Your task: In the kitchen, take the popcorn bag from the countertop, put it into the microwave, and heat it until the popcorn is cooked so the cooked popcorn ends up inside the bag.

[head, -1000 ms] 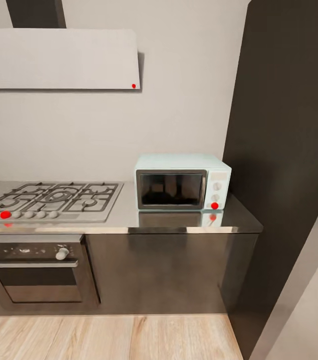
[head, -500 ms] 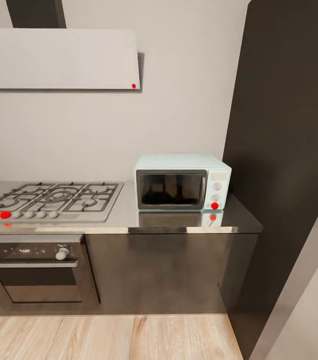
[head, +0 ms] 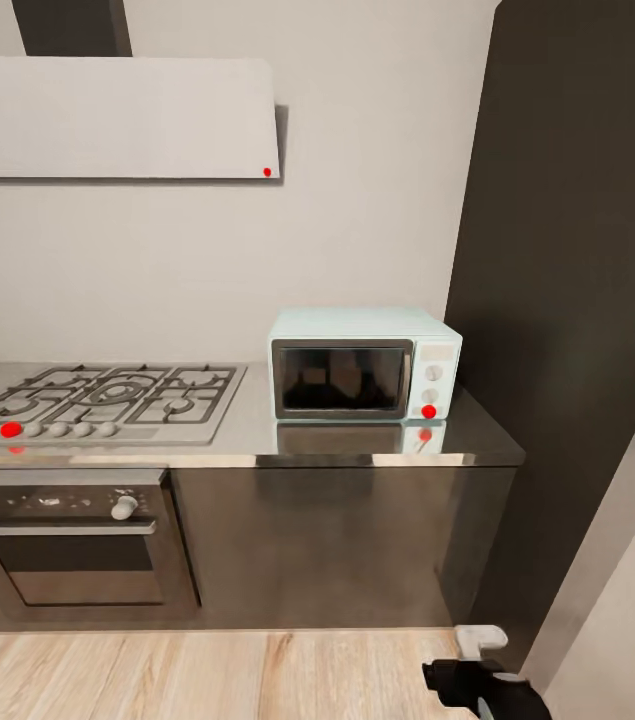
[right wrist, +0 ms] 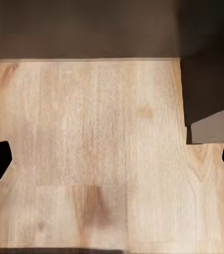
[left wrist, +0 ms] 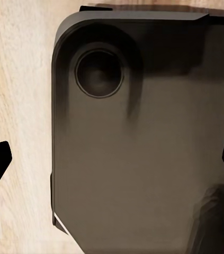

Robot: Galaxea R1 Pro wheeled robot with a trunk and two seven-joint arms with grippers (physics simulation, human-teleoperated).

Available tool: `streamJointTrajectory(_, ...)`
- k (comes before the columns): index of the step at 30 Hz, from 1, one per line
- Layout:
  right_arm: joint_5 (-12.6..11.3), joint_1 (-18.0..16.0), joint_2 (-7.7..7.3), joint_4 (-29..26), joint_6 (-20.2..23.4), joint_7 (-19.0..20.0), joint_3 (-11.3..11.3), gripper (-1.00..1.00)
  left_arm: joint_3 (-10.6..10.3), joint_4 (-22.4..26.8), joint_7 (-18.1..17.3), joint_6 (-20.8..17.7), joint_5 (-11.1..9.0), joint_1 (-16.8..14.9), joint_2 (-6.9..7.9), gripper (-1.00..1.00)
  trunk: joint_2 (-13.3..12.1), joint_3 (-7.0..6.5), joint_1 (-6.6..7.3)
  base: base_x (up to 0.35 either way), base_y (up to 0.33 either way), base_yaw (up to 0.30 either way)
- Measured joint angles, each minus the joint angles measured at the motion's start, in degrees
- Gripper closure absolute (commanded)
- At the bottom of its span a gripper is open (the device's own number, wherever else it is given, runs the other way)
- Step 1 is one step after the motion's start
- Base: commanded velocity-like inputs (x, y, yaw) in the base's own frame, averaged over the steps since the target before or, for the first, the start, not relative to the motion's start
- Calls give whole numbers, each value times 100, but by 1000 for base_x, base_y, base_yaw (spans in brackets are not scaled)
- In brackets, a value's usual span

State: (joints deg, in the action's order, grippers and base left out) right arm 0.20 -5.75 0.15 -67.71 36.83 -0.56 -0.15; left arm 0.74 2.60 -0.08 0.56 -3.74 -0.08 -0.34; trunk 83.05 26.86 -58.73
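One end effector [head: 477,665] shows, partly cropped.

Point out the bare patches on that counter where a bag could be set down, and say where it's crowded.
On the countertop, a bare strip runs along the front edge before the microwave, and a narrower gap lies between the microwave and the gas hob. The hob's grates crowd the left part. Right of the microwave only a sliver remains before the dark tall cabinet.

Right arm [head: 482,675] low, below and right of the microwave [head: 364,363], dark wrist with a white part on top. Right gripper [right wrist: 112,159] jaws spread wide, nothing between. Left gripper [left wrist: 112,159] jaws likewise wide apart, empty.
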Motion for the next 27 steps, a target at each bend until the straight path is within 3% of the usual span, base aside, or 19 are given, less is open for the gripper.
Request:
streamJointTrajectory(1, -1, -90, 0, -98, 91, -2, -1, -100, 0, 1, 0, 0, 0, 0, 0, -100, 0, 1, 0, 0, 0, 0)
streamJointTrajectory(4, -7, -1040, 85, -453, 778, -24, 0, -100, 0, -1, 0, 0, 0, 1, 0, -100, 0, 0, 0, 0, 0, 0)
streamJointTrajectory(9, -2, -2268, 194, -507, 1301, -214, -2, -100, -5, 0, 0, 0, 0, 2, 7, -100, 0, 0, 0, 0, 0, 0)
streamJointTrajectory(10, -3, -2689, 205, -510, 1479, -315, -5, -100, -7, 0, 0, 0, 0, 0, 8, -100, 0, 0, 0, 0, 0, 0)
streamJointTrajectory(11, -8, -3430, 260, -512, 1586, -499, -8, -100, -8, 0, 0, 0, 0, 0, 8, -100, 0, 0, 0, 0, 0, 0)
streamJointTrajectory(12, -11, -3916, 361, -512, 1594, -682, -8, -100, -8, 0, 0, 0, 0, 0, 8, -100, 0, 0, 0, 0, 0, 0)
streamJointTrajectory(15, -8, -4050, 629, -517, 1501, -1172, -5, -100, -11, 0, 0, 0, 0, 0, 9, -100, 0, 1, 0, 0, 0, 0)
streamJointTrajectory(16, -13, -4097, 837, -513, 1261, -1403, -2, -100, -15, 2, 0, 0, 0, 0, 8, -100, 0, 1, 0, 0, 0, 0)
streamJointTrajectory(18, 10, -4115, 942, -511, 1023, -1545, -2, -100, -15, 7, 0, 0, 0, 1, 9, -100, 0, 1, 0, 0, 0, 0)
streamJointTrajectory(22, 11, -4122, 983, -506, 502, -1623, 25, -100, -15, 9, 0, 0, 0, 0, 9, -100, 0, 1, 0, 0, 0, 0)
streamJointTrajectory(27, -20, -4102, 975, -396, 197, -1597, 8, -100, -15, 9, 0, 0, 0, 1, 9, -100, 0, 1, 0, 0, 0, 0)
